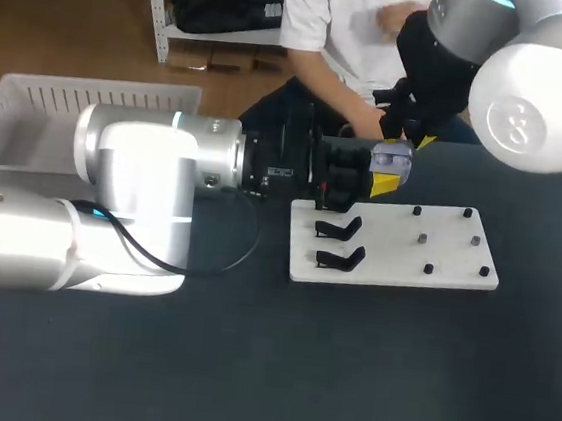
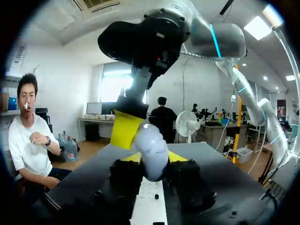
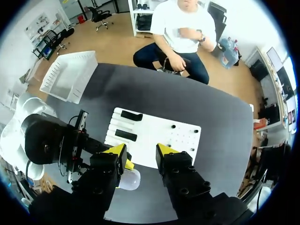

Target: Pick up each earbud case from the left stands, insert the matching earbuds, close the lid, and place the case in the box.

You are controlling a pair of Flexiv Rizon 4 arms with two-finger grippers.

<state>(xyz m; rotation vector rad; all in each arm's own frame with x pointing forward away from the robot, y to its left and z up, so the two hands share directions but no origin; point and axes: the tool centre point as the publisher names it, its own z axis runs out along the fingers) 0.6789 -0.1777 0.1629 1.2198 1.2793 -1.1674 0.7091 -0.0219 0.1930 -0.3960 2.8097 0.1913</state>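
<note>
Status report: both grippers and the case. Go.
Left gripper shut on earbud case, held by the white board. Right gripper open, one finger beside the case. Box not yet reached; nothing in the way.

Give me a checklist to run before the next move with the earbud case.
1. Left gripper shut on the earbud case: ok.
2. Right gripper open, one yellow tip beside the case: ok.
3. Case lid open for the earbuds: cannot tell.
4. Earbuds in the case: cannot tell.
5. Case held in the air, clear of the white board: ok.
6. Box in place at the table's left: ok.
</note>
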